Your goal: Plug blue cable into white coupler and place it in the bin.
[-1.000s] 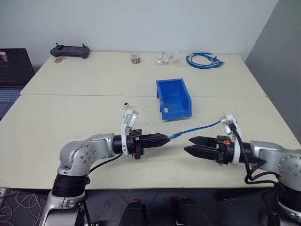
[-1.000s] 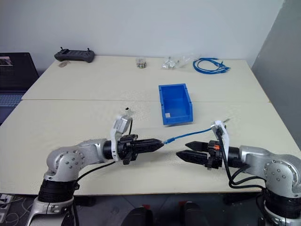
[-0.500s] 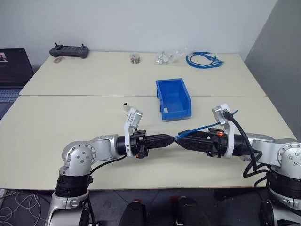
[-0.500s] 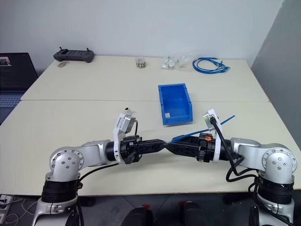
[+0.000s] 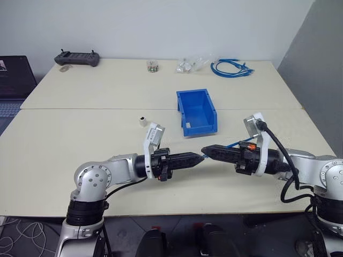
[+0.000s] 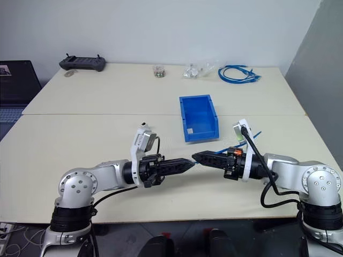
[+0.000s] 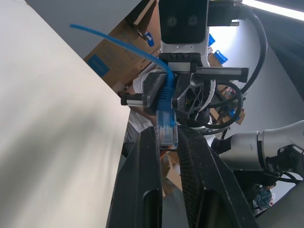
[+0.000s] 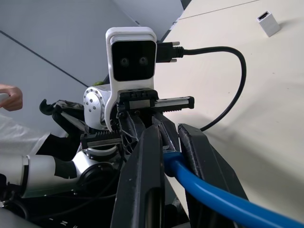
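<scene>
Blue cable, thin and bright, apparently ends in a ridged plug.

head stereo pair looking down over table, wrist cameras facing each other

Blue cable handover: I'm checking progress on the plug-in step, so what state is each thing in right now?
Blue cable: off the table, gripped by both hands, not plugged in.
Left hand: shut on the cable's plug.
Right hand: shut on the cable beside the plug.
White coupler: standing alone on the table, untouched.
Bin: upright, empty.
</scene>
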You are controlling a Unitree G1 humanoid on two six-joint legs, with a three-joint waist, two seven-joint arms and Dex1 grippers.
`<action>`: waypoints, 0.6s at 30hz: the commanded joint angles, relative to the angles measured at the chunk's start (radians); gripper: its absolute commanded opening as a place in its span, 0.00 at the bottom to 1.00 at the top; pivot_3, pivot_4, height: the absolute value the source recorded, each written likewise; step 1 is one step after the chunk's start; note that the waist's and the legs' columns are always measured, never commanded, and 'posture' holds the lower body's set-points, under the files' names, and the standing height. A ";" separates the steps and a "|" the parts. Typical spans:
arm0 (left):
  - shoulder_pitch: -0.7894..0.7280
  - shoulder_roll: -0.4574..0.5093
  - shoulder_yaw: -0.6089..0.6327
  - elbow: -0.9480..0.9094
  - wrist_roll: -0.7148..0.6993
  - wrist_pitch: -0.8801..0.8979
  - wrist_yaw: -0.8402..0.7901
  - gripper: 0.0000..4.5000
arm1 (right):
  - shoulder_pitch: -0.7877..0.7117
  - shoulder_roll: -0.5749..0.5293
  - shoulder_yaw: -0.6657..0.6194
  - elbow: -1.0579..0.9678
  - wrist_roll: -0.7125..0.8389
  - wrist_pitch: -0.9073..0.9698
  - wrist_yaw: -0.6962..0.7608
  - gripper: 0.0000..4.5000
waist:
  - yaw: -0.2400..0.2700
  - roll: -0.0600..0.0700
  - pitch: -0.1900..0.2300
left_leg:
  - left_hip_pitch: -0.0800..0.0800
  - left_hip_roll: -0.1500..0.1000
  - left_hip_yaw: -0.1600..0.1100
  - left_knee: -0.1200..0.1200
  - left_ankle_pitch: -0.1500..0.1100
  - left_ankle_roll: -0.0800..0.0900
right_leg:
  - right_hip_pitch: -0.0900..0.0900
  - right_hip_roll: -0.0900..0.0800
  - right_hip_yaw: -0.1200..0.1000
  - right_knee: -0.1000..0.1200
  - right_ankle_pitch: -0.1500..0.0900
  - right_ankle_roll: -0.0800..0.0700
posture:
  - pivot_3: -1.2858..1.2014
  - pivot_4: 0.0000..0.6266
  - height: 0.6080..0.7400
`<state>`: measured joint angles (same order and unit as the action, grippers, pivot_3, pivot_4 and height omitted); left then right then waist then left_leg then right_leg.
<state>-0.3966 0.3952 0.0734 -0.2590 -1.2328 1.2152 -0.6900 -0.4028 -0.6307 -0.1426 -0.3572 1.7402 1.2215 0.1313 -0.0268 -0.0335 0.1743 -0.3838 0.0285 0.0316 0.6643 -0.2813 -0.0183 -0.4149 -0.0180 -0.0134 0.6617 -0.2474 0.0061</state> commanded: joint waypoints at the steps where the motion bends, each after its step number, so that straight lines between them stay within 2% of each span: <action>1: -0.011 0.001 0.010 -0.005 -0.018 -0.010 0.008 0.04 | 0.010 -0.039 0.023 -0.033 0.040 -0.023 0.027 0.04 | 0.000 0.000 0.000 | 0.000 0.000 0.000 0.000 0.000 0.000 | 0.000 0.000 0.000 0.000 0.000 0.000 | 0.52 0.24 1.00; 5: -0.007 0.007 0.007 -0.008 -0.016 -0.016 0.003 0.04 | 0.011 -0.066 0.036 -0.032 0.054 -0.042 0.048 0.04 | 0.000 0.000 0.000 | 0.000 0.000 0.000 0.000 0.000 0.000 | 0.000 0.000 0.000 -0.001 0.000 0.000 | 0.52 0.24 1.00; 7: -0.008 0.006 0.005 -0.007 -0.013 -0.020 0.002 0.04 | 0.007 -0.077 0.041 -0.030 0.046 -0.051 0.058 0.19 | 0.000 0.000 0.000 | 0.000 0.000 0.000 0.000 0.000 0.000 | 0.000 0.000 0.000 -0.001 0.000 0.000 | 0.52 0.24 1.00; 11: -0.006 0.004 0.004 -0.010 -0.018 -0.024 0.004 0.04 | -0.003 -0.091 0.055 -0.023 0.042 -0.064 0.061 0.42 | 0.001 0.000 0.000 | 0.000 0.000 0.000 0.000 0.000 0.000 | 0.000 0.000 0.000 -0.001 0.000 0.000 | 0.52 0.24 1.00; 18: -0.003 0.006 0.005 -0.013 -0.023 -0.029 0.005 0.04 | -0.003 -0.109 0.072 -0.024 0.050 -0.075 0.068 0.42 | 0.001 0.000 0.000 | 0.000 0.000 0.000 0.000 0.000 0.000 | 0.000 0.000 0.000 -0.001 0.000 0.000 | 0.52 0.24 1.00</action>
<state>-0.3965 0.3981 0.0669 -0.2587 -1.2386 1.1961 -0.6855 -0.3947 -0.7304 -0.0603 -0.3574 1.7578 1.1681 0.1878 -0.0260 -0.0340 0.1746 -0.3843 0.0285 0.0316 0.6641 -0.2813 -0.0183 -0.4150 -0.0181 -0.0135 0.6605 -0.2474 0.0063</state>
